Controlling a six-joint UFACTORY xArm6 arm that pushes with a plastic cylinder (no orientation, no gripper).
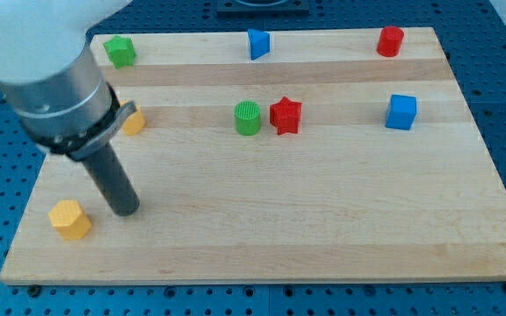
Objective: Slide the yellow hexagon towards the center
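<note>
The yellow hexagon (69, 219) lies near the board's lower left corner. My tip (125, 211) rests on the board just right of it, a small gap apart and slightly higher in the view. A second yellow block (133, 120), partly hidden behind the arm, lies at the left, above the rod. Near the board's middle stand a green cylinder (248, 118) and a red star (285, 115), side by side.
A green block (120, 51) sits at the top left, a blue triangle (258, 43) at the top middle, a red cylinder (391, 41) at the top right, and a blue cube (401, 111) at the right. The wooden board (323, 219) lies on a blue perforated table.
</note>
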